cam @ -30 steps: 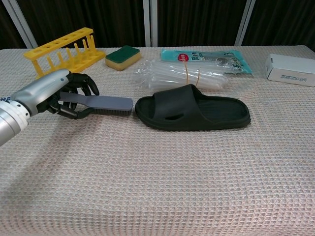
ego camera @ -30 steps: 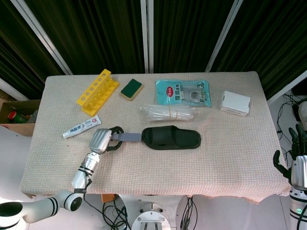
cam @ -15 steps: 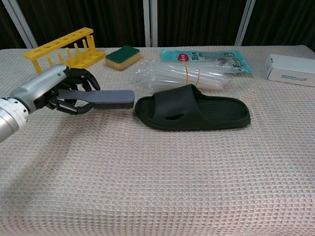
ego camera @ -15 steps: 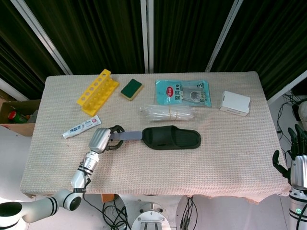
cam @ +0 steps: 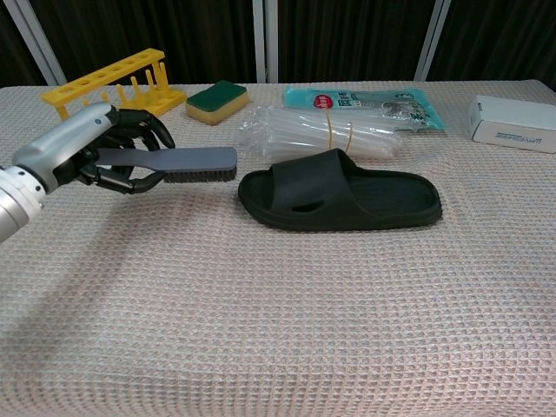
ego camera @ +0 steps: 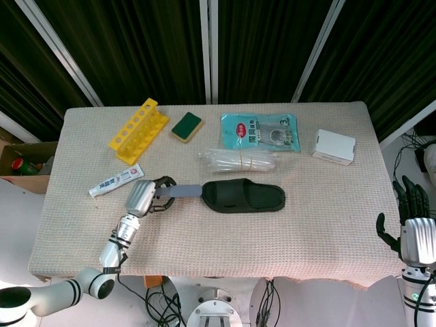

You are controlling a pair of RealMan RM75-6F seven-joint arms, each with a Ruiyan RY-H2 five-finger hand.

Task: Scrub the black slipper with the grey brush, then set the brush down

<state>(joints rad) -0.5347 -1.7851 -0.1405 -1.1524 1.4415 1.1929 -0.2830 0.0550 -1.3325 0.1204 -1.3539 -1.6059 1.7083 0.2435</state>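
Two things matter most on the cloth-covered table (ego camera: 327,225): the black slipper (ego camera: 243,195), lying flat at mid-table with its long axis running left to right, open heel end to the right and toe toward the left; and the grey brush (cam: 178,162), whose long axis also runs left-right, bristles down, head pointing right at the slipper's toe. Over the last second the brush has come up off the cloth and now hangs level just left of the toe, not touching it, so scrubbing has likely not begun and the next move would carry the head rightward onto the strap. The left hand (cam: 104,155) has its fingers wrapped around the brush handle. The right hand (ego camera: 409,221) is off the table's near right corner, fingers spread and holding nothing
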